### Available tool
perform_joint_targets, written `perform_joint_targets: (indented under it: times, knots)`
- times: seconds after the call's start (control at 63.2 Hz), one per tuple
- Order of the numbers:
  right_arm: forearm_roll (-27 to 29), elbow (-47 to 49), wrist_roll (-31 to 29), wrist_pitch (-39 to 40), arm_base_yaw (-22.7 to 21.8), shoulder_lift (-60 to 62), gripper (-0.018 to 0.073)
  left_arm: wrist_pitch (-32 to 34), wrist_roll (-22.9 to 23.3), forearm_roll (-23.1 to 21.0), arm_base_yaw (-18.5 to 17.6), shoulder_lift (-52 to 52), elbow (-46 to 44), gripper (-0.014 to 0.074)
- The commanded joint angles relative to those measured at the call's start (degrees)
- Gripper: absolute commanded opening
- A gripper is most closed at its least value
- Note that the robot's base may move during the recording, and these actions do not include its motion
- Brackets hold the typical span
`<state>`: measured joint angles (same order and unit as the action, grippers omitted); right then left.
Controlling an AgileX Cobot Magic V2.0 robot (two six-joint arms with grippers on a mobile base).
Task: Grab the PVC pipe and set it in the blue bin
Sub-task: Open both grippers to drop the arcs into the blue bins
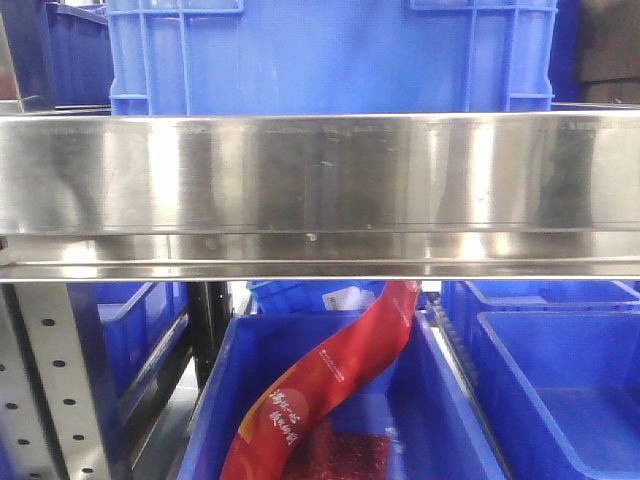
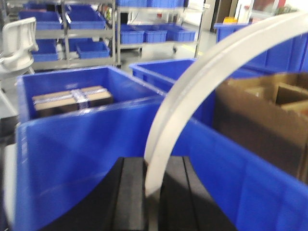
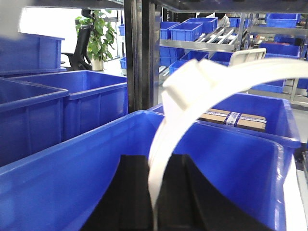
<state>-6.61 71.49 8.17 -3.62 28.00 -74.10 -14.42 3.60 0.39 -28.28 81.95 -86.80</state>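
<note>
The PVC pipe [image 2: 211, 62] is a white, bent length. In the left wrist view it rises from between the black jaws of my left gripper [image 2: 153, 163] and arcs up to the right; the jaws are shut on it. In the right wrist view my right gripper [image 3: 156, 161] is shut on another stretch of the pipe [image 3: 192, 96], which carries a blocky white fitting before curving off right. A blue bin [image 2: 86, 159] fills the space just beyond the left jaws, and a blue bin [image 3: 72, 183] lies under the right ones. The front view shows neither the pipe nor the grippers.
A steel shelf beam [image 1: 320, 190] crosses the front view, with a blue crate [image 1: 330, 55] on it and a bin holding a red bag [image 1: 330, 380] below. A cardboard box [image 2: 269, 120] stands right of the left gripper. A taped parcel [image 2: 72, 98] lies in a farther bin. A black rack post [image 3: 139, 53] stands behind.
</note>
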Motion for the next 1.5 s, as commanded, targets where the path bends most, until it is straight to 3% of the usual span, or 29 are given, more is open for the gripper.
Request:
perform_joint_targets:
  times: [0.0,0.142,0.586,0.696,0.76,0.918,1.029,1.488]
  knots:
    - [-0.22,2.26,-0.28,1.50,0.01,-2.86,-0.0162,5.01,0.05,-3.09,0.13,2.08,-1.43,-0.0111]
    - [-0.17,4.53,-0.28,1.90,0.01,-7.07,-0.0162,7.91,0.05,-3.84,-0.08,4.06,-1.43,-0.0111]
    - [-0.17,5.09,-0.28,2.20,0.01,-9.28,-0.0162,6.28,0.05,-3.74,0.14,6.62,-1.43,-0.0111]
    - [-0.17,5.09,-0.28,1.66,0.01,-9.28,-0.0085,6.28,0.05,-3.74,0.14,6.85,-1.43,-0.0106]
    - [-0.17,5.09,-0.28,1.36,0.01,-9.28,-0.0003,5.74,0.05,-3.74,0.14,6.98,-1.43,-0.0049]
    - [-0.17,5.09,-0.28,1.26,0.01,-9.28,0.0277,4.24,0.05,-3.74,0.14,6.98,-1.43,0.0262]
    - [-0.17,5.09,-0.28,1.03,0.01,-9.28,0.0372,4.24,0.05,-3.74,0.14,6.98,-1.43,0.0417]
    - [-0.17,5.09,-0.28,0.63,0.01,-9.28,0.0381,4.24,0.05,-3.62,0.14,6.98,-1.43,0.0442]
